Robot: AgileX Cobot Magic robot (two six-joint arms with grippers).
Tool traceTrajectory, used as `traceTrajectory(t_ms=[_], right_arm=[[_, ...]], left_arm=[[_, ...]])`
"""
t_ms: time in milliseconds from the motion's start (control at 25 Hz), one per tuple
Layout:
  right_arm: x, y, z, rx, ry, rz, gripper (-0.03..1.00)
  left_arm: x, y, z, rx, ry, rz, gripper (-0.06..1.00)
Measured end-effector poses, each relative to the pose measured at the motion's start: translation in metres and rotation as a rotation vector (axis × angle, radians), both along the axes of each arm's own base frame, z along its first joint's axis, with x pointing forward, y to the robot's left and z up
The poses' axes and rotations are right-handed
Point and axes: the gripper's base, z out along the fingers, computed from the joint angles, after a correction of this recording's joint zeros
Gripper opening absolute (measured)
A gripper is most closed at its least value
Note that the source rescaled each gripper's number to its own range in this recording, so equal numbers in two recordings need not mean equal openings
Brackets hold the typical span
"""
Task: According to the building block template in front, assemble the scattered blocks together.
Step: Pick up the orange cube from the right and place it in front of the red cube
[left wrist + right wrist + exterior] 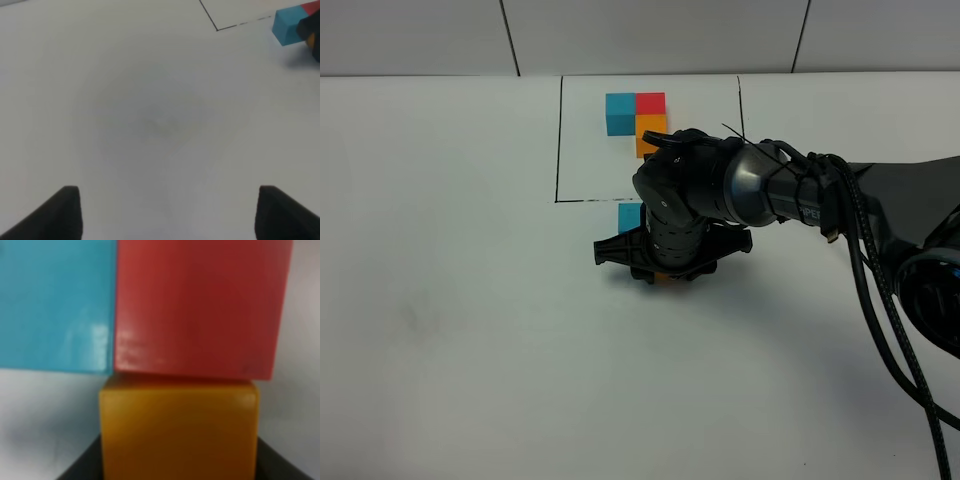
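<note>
My right hand [665,262], frame centre, pinches the matte orange cube [179,430] snug under the red cube [200,307], teal-blue cube [55,302] beside it; L looks to match the black-framed three-cube template [638,118] upper centre. Next: open slow, lift straight, no nudging. Left hand [167,212] spread over bare table [150,125].

The right arm [790,190] reaches in from the right side across the middle, wrist bent downward, its pincer [665,268] low at the bench; it is closed. The left pincer [167,212] hangs with fingers [65,210] spread wide apart.
</note>
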Motion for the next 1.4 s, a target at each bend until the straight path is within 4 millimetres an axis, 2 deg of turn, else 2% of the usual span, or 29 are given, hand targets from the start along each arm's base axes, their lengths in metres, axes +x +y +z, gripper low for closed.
traceTrajectory(t_ms=[1400], right_arm=[[0.0021, 0.0000, -0.0017, -0.008, -0.016, 0.005, 0.00]], left_arm=[[0.0000, 0.0000, 0.0000, 0.000, 0.000, 0.000, 0.62]])
